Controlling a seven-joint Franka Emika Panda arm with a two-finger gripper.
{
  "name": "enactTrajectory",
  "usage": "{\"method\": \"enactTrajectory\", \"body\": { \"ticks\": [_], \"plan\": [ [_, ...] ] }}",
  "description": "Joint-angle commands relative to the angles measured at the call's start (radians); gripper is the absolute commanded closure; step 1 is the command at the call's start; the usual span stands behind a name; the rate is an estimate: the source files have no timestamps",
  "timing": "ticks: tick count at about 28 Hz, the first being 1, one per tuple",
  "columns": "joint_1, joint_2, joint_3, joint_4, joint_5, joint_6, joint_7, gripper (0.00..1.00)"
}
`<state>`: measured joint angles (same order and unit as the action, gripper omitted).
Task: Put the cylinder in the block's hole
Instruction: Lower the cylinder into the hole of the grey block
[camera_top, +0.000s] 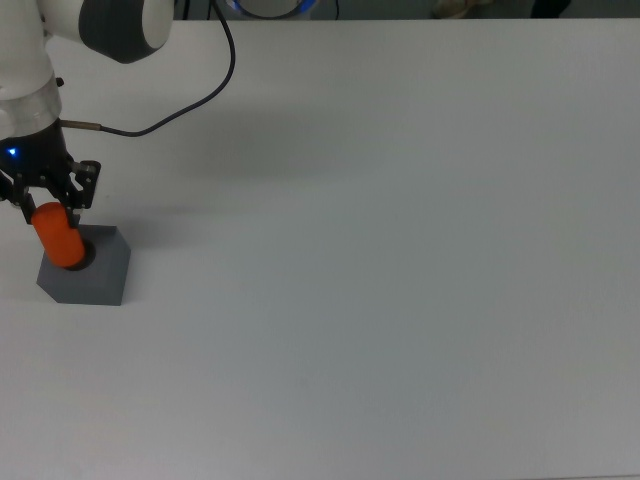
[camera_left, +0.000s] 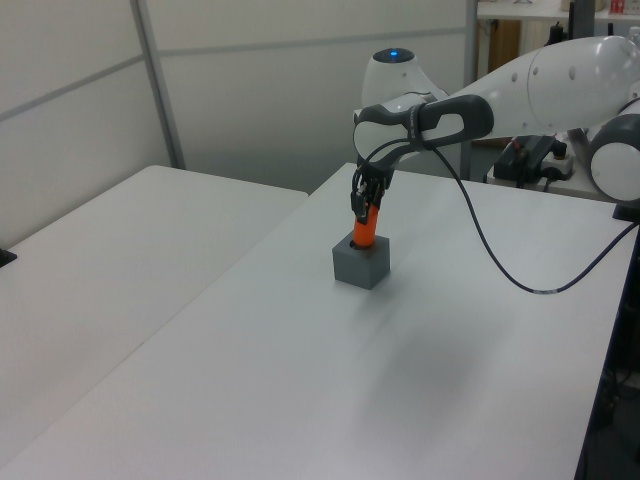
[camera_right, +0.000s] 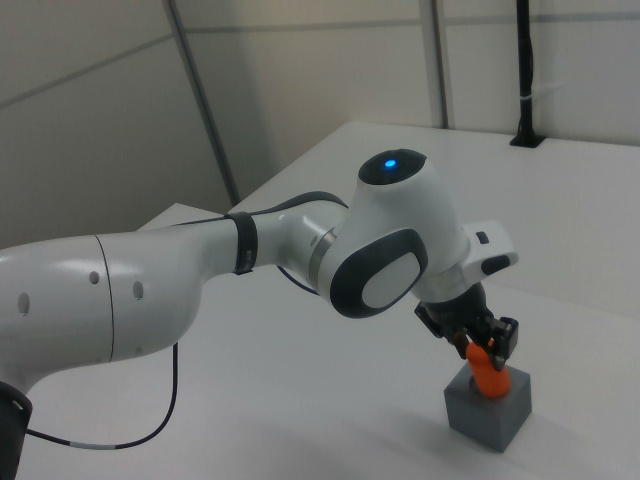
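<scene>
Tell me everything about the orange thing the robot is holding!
The cylinder is small, smooth and bright orange, with rounded ends; it looks like plastic. It stands nearly upright, leaning a little. The gripper pinches its top end, and its bottom end sits in the round hole on top of the dark grey block, which rests on the white table. Most of its length shows above the block. In the left view it is the same orange post rising from the block.

The arm reaches down, its claw (camera_top: 45, 205) clamped on the cylinder (camera_top: 58, 238).
</scene>
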<state>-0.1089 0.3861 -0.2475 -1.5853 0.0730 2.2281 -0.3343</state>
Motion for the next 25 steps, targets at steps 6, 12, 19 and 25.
{"method": "enactTrajectory", "body": {
  "ticks": [6, 12, 19, 25],
  "plan": [
    [0.011, -0.004, 0.010, -0.009, -0.004, -0.025, 0.003, 0.86],
    [0.011, -0.006, 0.011, -0.005, 0.004, -0.025, 0.003, 0.86],
    [0.009, -0.004, 0.010, 0.008, 0.007, -0.025, 0.003, 0.86],
    [0.011, -0.004, 0.010, 0.010, 0.013, -0.024, 0.003, 0.86]
  ]
}}
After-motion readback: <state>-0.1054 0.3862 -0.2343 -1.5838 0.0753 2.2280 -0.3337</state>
